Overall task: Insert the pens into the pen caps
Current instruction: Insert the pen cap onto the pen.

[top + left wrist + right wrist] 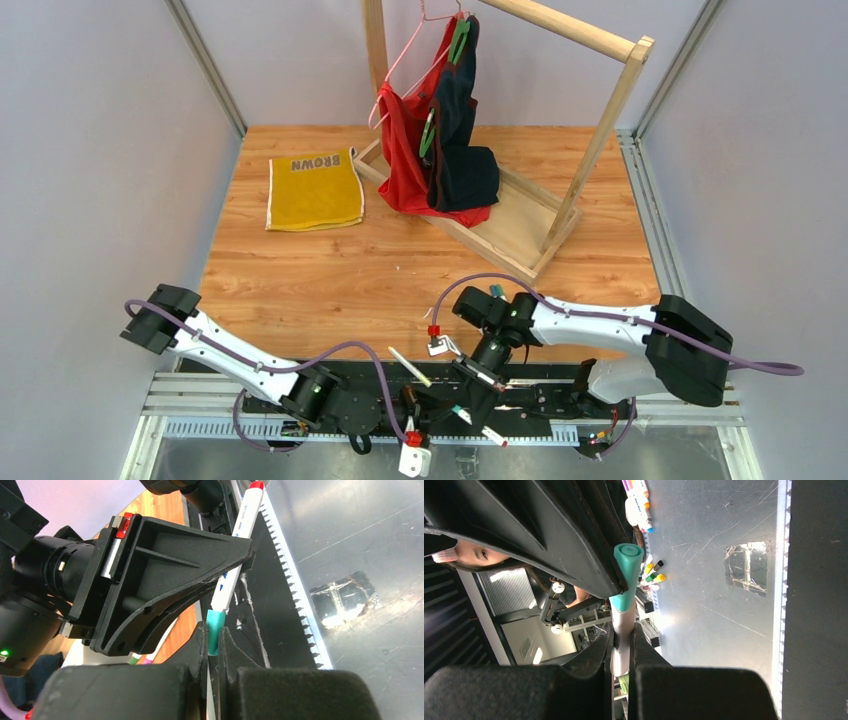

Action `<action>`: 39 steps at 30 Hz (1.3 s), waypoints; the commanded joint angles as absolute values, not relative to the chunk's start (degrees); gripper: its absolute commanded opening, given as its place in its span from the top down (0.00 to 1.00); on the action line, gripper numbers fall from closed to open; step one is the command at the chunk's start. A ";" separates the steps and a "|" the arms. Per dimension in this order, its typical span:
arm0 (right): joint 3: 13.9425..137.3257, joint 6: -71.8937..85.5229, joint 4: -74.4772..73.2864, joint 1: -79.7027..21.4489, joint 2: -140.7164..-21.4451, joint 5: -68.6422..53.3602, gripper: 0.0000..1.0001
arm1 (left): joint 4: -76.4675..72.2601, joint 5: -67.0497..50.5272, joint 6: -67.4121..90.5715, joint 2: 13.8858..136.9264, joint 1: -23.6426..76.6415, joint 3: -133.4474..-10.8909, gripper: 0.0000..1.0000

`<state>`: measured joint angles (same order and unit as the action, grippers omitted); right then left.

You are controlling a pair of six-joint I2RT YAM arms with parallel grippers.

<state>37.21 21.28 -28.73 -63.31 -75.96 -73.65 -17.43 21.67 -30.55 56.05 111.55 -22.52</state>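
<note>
The teal pen cap (215,627) sits clenched in the left pincer (214,639). Its mouth meets the tip of a white, red-ended pen (241,532), which the right pincer (622,632) grasps by the barrel, the pair held in the air just off the near edge of the worktop (400,270). Seating it well likely means lining barrel and cap on one axis and pressing straight along it with both grips firm, since a tilt could jam the tip or let the cap slip.
</note>
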 commanded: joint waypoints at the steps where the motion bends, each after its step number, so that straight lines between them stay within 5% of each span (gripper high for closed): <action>1: 38.34 21.70 -20.00 -60.68 -75.45 -75.84 1.00 | -23.99 19.92 -34.45 57.15 112.85 -25.87 1.00; 13: 38.60 23.08 -18.31 -58.29 -74.97 -75.71 0.99 | -23.91 20.04 -39.45 59.18 112.92 -27.98 1.00; 26: 45.06 10.24 -28.94 -57.13 -76.80 -62.42 1.00 | -23.99 25.92 -40.86 62.12 112.89 -29.00 0.99; 39: 45.93 7.48 -30.43 -57.22 -76.90 -57.03 0.99 | -27.25 34.15 -43.03 61.75 111.05 -28.49 0.74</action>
<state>43.92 9.30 -36.71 -58.11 -76.84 -59.83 -16.88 35.14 -42.46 62.89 111.48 -25.21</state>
